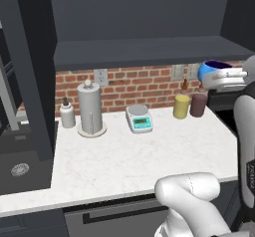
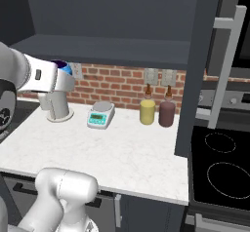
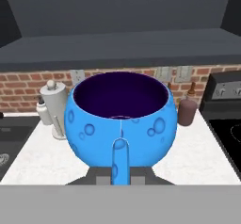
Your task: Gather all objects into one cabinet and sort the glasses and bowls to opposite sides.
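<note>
The gripper [image 3: 120, 173] is clamped on the small blue mug [image 3: 121, 119], holding it up in the air above the white marbled worktop [image 1: 139, 156], level with the cabinet's [image 1: 139, 12] bottom edge. Below, along the brick wall [image 1: 134, 86], stand a paper towel holder [image 1: 90, 109], a scale [image 1: 139, 118], and yellow [image 1: 182, 106] and brown [image 1: 198, 104] bottles. The front of the worktop lies bare. A black stovetop [image 2: 219, 167] borders the right edge.

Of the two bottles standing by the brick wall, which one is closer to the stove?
The dark maroon bottle; it stands on the stove side of the yellow bottle, nearest the black cooktop.
</note>
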Available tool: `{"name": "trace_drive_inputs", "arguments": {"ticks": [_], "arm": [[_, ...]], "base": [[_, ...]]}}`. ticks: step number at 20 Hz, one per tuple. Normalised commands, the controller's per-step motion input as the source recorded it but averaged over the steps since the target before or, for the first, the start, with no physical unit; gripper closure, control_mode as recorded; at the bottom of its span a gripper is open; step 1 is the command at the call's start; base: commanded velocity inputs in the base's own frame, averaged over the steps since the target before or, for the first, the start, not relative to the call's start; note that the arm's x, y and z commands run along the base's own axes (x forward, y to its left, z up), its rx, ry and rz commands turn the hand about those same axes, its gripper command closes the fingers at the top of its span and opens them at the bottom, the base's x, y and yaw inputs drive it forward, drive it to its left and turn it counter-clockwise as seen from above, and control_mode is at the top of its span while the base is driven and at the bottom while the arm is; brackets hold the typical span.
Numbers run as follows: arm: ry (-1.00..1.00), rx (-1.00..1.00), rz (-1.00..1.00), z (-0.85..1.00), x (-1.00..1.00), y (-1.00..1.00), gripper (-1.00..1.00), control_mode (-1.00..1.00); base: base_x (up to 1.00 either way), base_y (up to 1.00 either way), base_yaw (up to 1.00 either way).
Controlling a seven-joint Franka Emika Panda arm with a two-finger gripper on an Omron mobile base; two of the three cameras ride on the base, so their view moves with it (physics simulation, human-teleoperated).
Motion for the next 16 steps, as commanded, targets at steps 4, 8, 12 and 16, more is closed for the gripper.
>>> {"name": "trace_drive_inputs", "arguments": {"ticks": [4,8,12,16], "arm": [[0.06,0.0,0.03,-0.15,-0.1,0.2,1.0,-1.0],[0.01,0.0,0.04,-0.2,-0.13,0.01,1.0,-1.0],[0.0,0.0,0.02,-0.37,-0.16,0.0,1.0,-1.0],[0.0,0.0,0.0,-0.27,-0.06,0.0,1.0,-1.0]], "base": [[0.0,0.0,0.0],[0.0,0.0,0.0],[0.0,0.0,0.0],[0.0,0.0,0.0]]}}
